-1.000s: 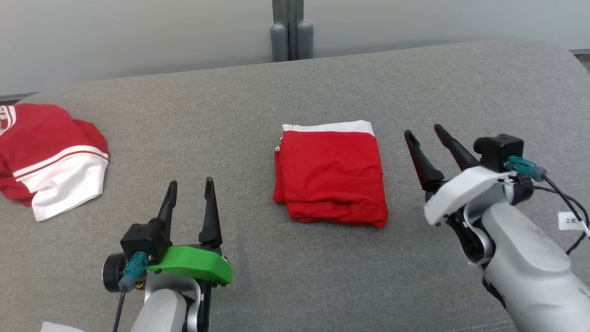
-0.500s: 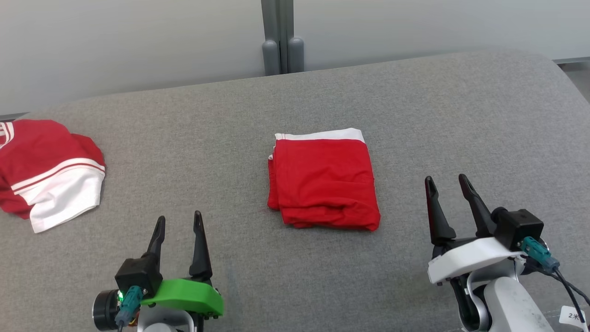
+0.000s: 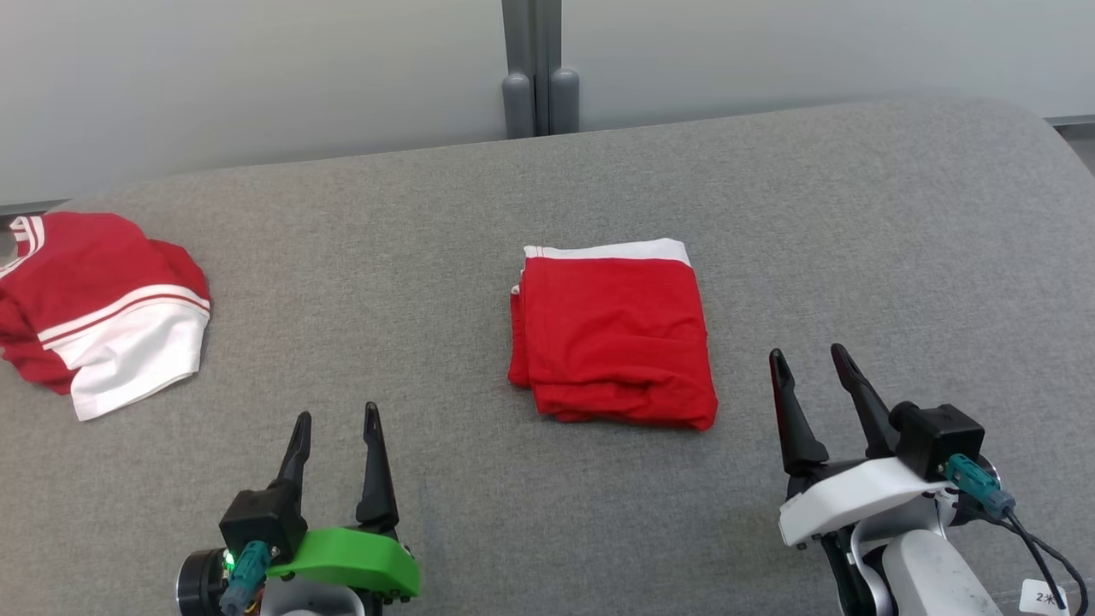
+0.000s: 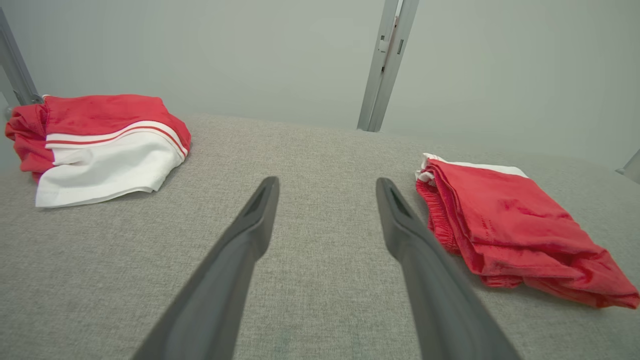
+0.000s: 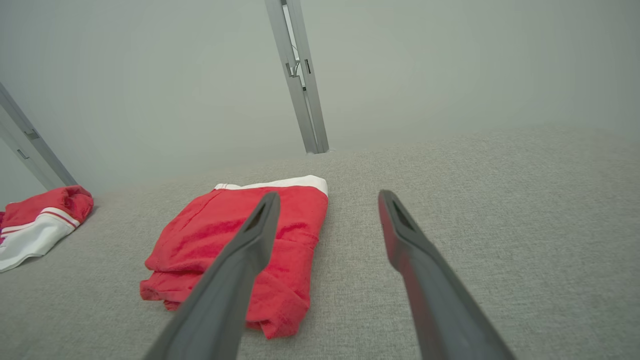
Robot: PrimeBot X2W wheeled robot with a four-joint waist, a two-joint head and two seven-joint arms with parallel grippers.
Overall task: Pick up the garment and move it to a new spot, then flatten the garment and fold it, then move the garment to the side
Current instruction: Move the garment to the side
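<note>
A red garment [image 3: 612, 334] with a white band along its far edge lies folded into a neat rectangle in the middle of the grey fabric surface [image 3: 428, 214]. My left gripper [image 3: 336, 412] hovers open near the front edge, left of the garment and apart from it. At the front right my right gripper [image 3: 807, 351] is open too, a short way off the garment's near right corner. The left wrist view puts the garment [image 4: 510, 225] right of the open fingers of the left gripper [image 4: 325, 180]. In the right wrist view the garment [image 5: 195, 240] lies left of the right gripper [image 5: 325, 192].
A second red and white garment [image 3: 103, 316] lies crumpled at the surface's far left edge, also seen as a heap [image 4: 105, 145] in the left wrist view. A grey post [image 3: 539, 85] stands behind the surface against a pale wall.
My right gripper has drawn back from beside the folded garment's right edge toward the front. The left gripper has pulled back slightly. The camera has shifted a little; the garment lies still.
</note>
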